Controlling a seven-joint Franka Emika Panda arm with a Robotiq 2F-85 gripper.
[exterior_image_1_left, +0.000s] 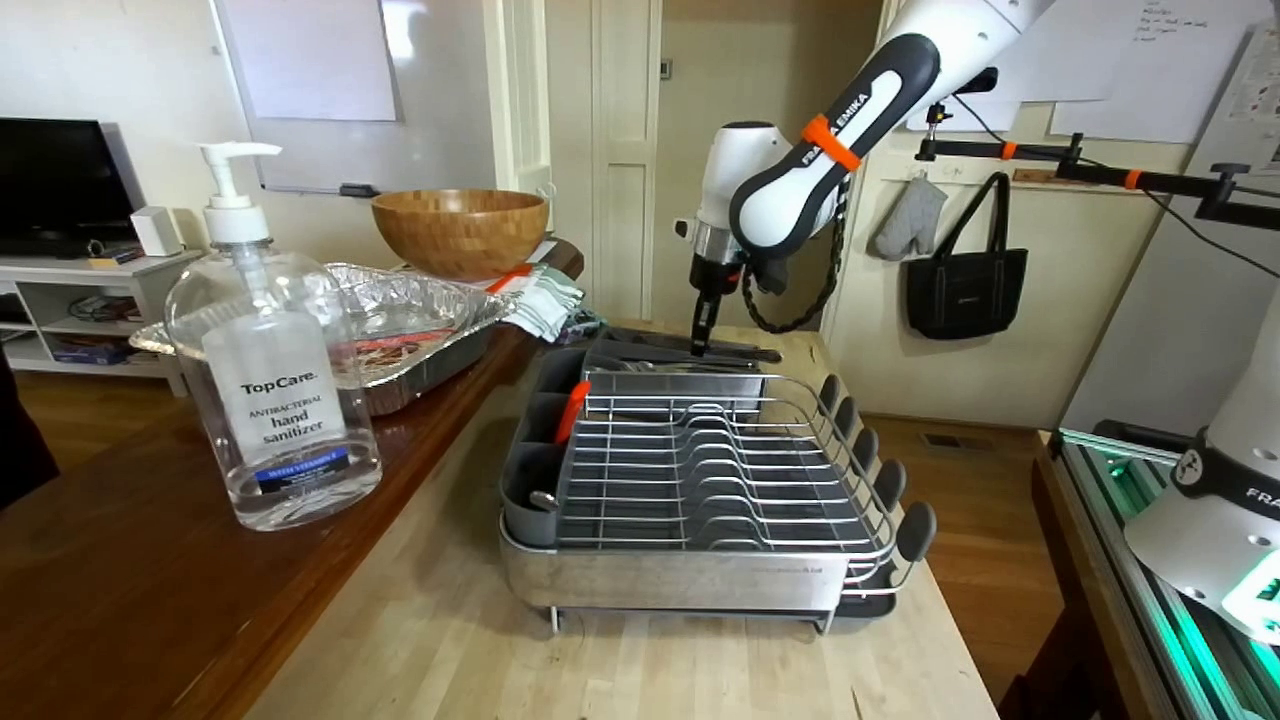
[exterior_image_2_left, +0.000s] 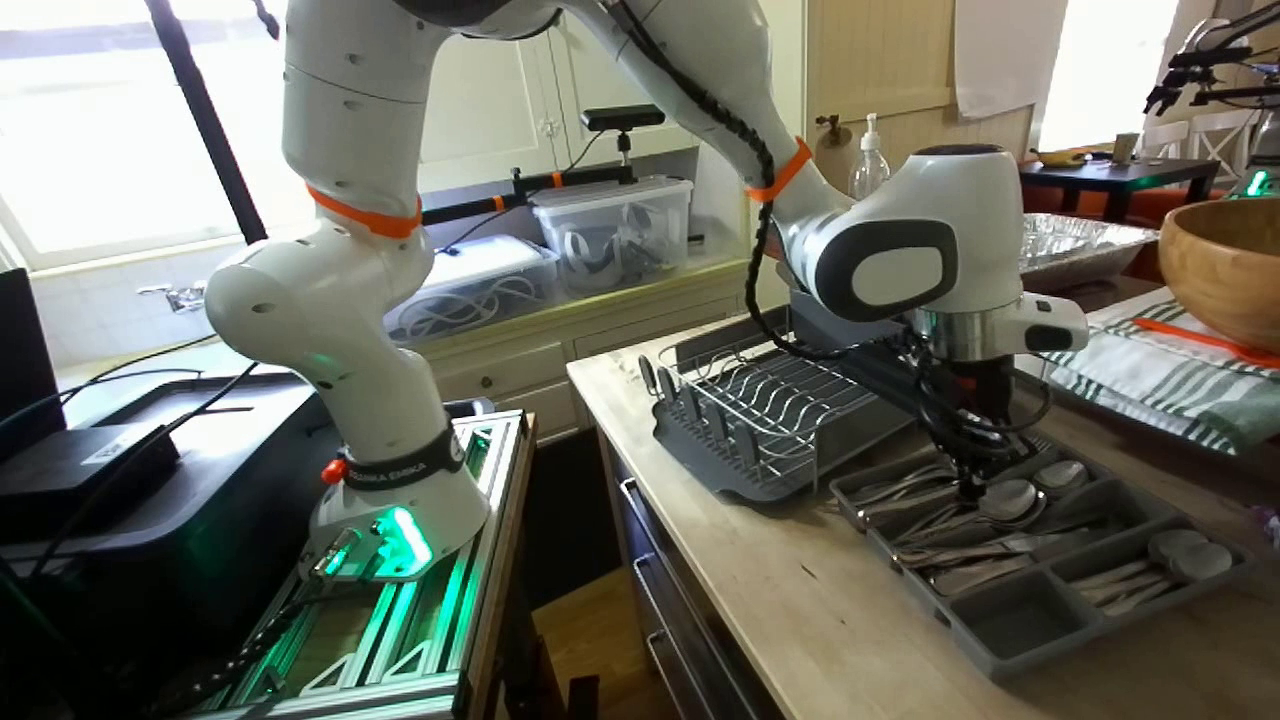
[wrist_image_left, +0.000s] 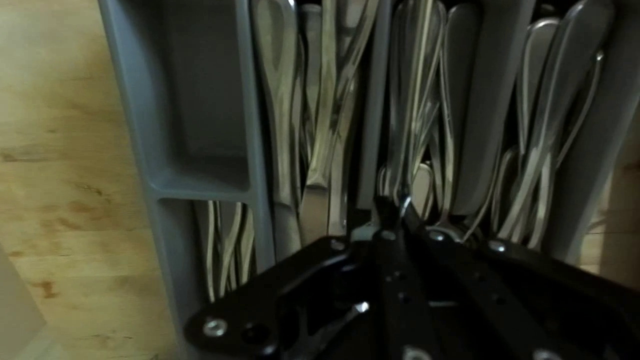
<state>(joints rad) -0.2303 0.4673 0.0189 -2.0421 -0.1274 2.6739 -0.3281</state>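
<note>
Fingers (wrist_image_left: 385, 215) are seen together, apparently clamped on a spoon (wrist_image_left: 403, 170) between them, in the cutlery tray (wrist_image_left: 256, 155) beneath. Spoon judged light, stiff, slippery; grip best taken at the neck.

"How does the arm (exterior_image_2_left: 720, 60) stand?"
"Bent high above its green-lit base (exterior_image_2_left: 400, 540), then sloping down to the wrist (exterior_image_2_left: 965, 245)."
"And the jaws?"
"Below the wrist, pointing steeply down, closed together."
</note>
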